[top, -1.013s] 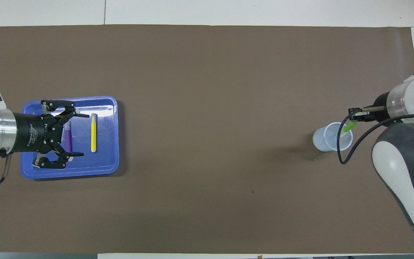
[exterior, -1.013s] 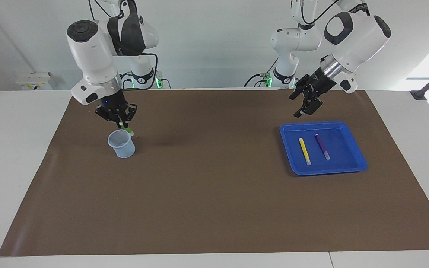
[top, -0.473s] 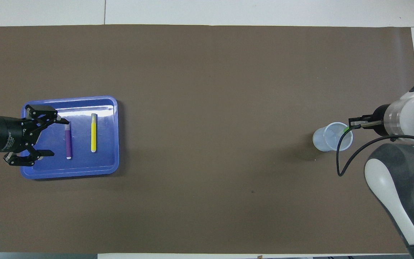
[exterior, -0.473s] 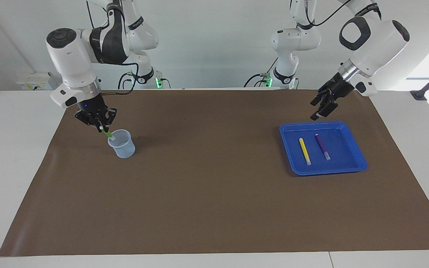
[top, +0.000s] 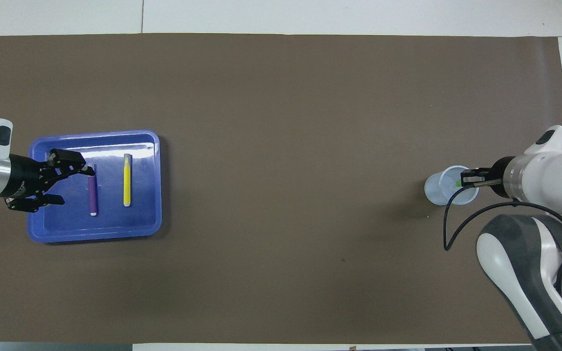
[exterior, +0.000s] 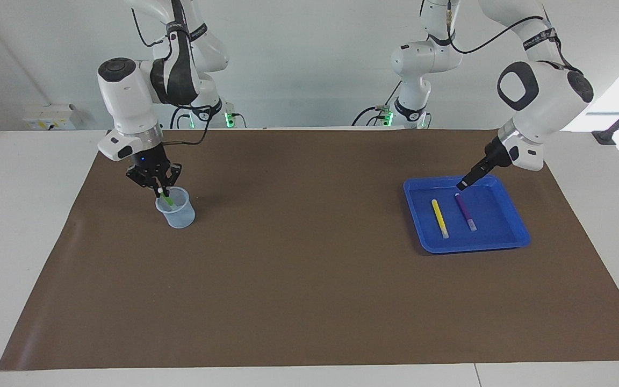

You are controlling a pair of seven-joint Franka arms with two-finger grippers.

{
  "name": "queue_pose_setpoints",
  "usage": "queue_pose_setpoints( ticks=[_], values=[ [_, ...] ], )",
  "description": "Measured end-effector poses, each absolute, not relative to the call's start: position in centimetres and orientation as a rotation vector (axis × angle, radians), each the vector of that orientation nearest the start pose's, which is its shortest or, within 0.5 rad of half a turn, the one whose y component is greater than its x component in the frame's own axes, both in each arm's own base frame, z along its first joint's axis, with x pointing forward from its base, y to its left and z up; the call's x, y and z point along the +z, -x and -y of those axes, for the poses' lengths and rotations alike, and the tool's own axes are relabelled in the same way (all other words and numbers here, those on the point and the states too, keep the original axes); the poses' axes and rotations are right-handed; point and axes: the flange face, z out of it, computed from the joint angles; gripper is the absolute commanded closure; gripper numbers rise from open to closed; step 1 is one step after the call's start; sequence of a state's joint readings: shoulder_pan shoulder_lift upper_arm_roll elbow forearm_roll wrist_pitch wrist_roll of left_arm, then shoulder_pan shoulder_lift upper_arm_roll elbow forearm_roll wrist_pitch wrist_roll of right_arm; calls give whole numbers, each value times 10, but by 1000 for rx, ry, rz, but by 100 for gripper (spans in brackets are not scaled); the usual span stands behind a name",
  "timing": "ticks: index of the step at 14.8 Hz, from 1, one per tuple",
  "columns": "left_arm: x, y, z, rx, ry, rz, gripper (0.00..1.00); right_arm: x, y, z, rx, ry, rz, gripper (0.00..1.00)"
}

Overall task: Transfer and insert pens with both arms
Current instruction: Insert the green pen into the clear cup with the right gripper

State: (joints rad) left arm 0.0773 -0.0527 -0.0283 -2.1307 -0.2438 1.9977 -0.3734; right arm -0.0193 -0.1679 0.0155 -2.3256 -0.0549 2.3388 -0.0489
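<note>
Bare brown mat (exterior: 309, 269) between cup (exterior: 176, 209) and blue tray (exterior: 503, 236), right gripper (exterior: 159, 189) over the cup mouth, left gripper (exterior: 464, 184) over the tray's floor

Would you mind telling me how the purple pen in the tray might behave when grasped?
The purple pen looks slim and round, so it may roll on the blue tray if nudged. It seems stiff and light, probably easy to lift, though its smooth barrel might slip.

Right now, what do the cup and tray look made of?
Cup: probably thin translucent plastic; the green pen shows through its open mouth. Tray: likely moulded blue plastic, glossy; light glints on its floor, rounded raised rim.
</note>
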Motion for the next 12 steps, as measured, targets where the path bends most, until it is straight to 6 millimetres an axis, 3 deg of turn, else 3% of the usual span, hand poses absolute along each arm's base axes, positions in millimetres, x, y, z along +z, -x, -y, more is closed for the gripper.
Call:
queue_pose_setpoints(
  ticks=[6,12],
  values=[
    [367,-538,-21,133,3225,381,0,407,-492,13,-287,3177,96,100],
    [328,-534,-27,98,3217,183,13,401,-489,24,-299,3178,61,100]
  ],
)
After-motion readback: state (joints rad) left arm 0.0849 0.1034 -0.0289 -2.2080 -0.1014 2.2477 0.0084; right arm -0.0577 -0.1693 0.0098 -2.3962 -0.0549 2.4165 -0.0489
